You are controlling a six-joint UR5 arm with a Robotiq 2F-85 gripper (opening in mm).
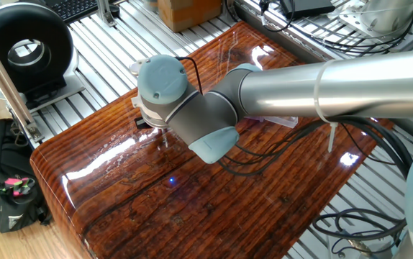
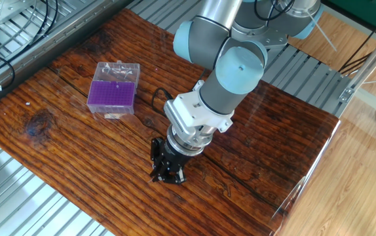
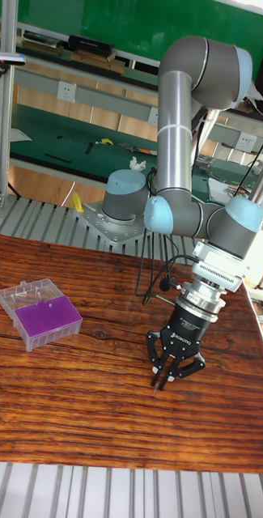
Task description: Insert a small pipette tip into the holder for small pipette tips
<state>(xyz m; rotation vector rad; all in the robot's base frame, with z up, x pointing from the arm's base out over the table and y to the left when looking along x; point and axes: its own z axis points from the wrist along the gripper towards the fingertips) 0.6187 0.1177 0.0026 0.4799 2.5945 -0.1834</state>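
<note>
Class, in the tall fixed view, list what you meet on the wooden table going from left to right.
Holder for small pipette tips → gripper, pointing down close to the table.

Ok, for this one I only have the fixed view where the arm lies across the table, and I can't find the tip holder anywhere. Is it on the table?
Observer: Yes. The holder sits on the wooden table. It is a purple block joined to a clear box part, and the arm hides it from you.
Operator: Is the gripper over it?
Observer: No. The gripper points down at bare wood, clearly apart from the holder.
Operator: Is it carrying a tip?
Observer: Yes. In the tall view the fingers converge, and a thin clear tip between them shows below the fingertips.
</note>
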